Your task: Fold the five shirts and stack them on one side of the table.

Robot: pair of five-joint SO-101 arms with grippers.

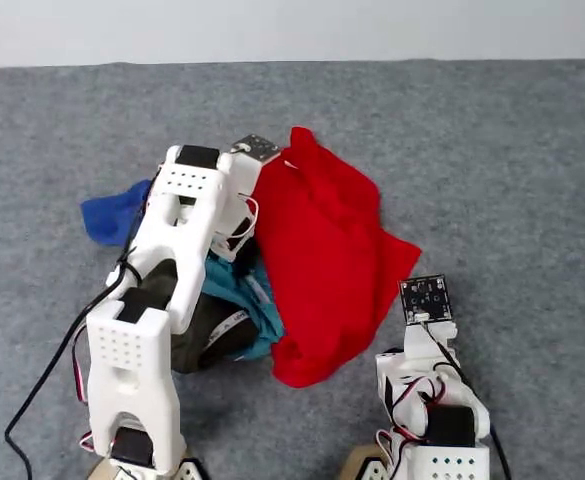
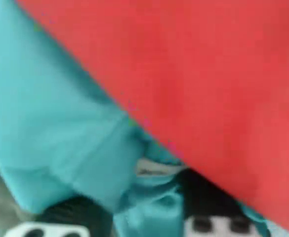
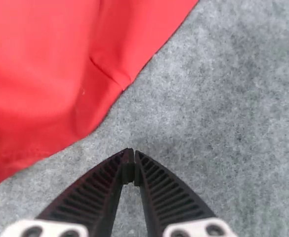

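Dragging both at once is the risk, since the red shirt (image 1: 327, 260) is lying bunched over the teal shirt (image 1: 234, 285) mid-table and a pull on one would be tugging the other. The left arm (image 1: 177, 240) is leaning over them, its left gripper (image 2: 144, 207) buried in fabric, grip impossible to tell; the right gripper (image 3: 129, 165) is hovering clenched and empty over the grey table (image 3: 223, 89), just beside the red hem

Robotics lab bench setup. Evidence: grey felt tabletop (image 1: 532, 150), two white plastic arms (image 1: 162, 290) with exposed wiring (image 1: 410, 398), plain white wall (image 1: 292, 30) behind.
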